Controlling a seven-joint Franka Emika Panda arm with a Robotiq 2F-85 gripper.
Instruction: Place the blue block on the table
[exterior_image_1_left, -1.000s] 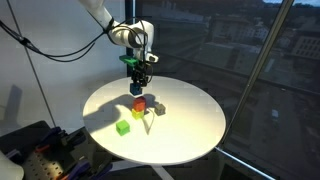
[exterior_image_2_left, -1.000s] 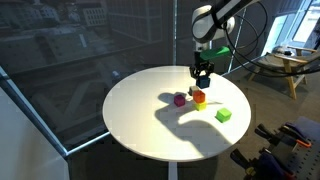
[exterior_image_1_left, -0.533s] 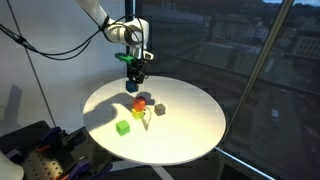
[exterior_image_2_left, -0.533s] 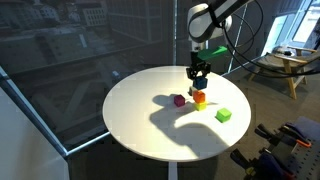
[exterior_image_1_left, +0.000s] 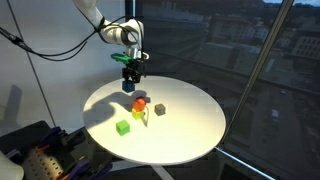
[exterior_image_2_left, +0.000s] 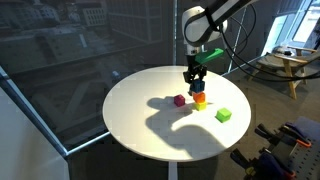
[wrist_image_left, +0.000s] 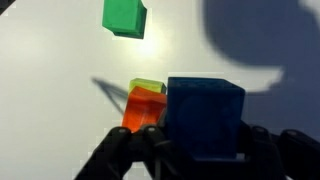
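My gripper (exterior_image_1_left: 129, 80) is shut on the blue block (exterior_image_1_left: 128, 87) and holds it in the air above the round white table (exterior_image_1_left: 190, 125). This shows in both exterior views, also with the gripper (exterior_image_2_left: 195, 77), the block (exterior_image_2_left: 196, 85) and the table (exterior_image_2_left: 140, 112). In the wrist view the blue block (wrist_image_left: 205, 115) sits between the gripper's dark fingers (wrist_image_left: 205, 145). A red cube (exterior_image_1_left: 140, 102) stands on a yellow block (exterior_image_1_left: 139, 112) just beside and below the blue block.
A green block (exterior_image_1_left: 122, 127) lies near the front of the table and a dark grey cube (exterior_image_1_left: 159, 108) beside the red-yellow stack. The wrist view shows the red cube (wrist_image_left: 143, 108) and green block (wrist_image_left: 124, 17). Glass walls stand behind the table.
The gripper has moved the blue block sideways, away from just above the red cube. The other blocks have not moved.
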